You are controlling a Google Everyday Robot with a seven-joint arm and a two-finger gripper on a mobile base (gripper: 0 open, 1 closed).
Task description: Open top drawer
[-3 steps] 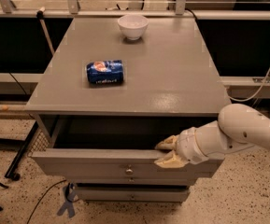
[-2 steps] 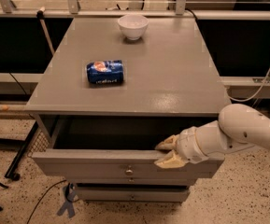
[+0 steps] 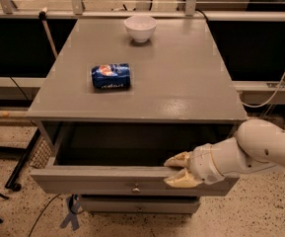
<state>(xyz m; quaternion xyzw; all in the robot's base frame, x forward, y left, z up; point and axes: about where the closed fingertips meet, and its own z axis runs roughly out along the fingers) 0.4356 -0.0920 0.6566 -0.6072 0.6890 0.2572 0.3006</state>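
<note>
The top drawer (image 3: 97, 179) of the grey cabinet is pulled out toward me, and its dark, shallow inside shows under the cabinet top. A small round metal knob (image 3: 136, 187) sits at the centre of its flat front. My gripper (image 3: 177, 171), with cream-coloured fingers on a white arm coming in from the right, sits at the drawer front's top edge, right of the knob. One finger lies over the edge and the other in front of it.
On the grey cabinet top (image 3: 181, 83) lie a blue crushed can (image 3: 111, 76) and a white bowl (image 3: 140, 27) at the back. A lower drawer front (image 3: 112, 206) shows beneath. Black cables and a stand foot lie on the speckled floor at left.
</note>
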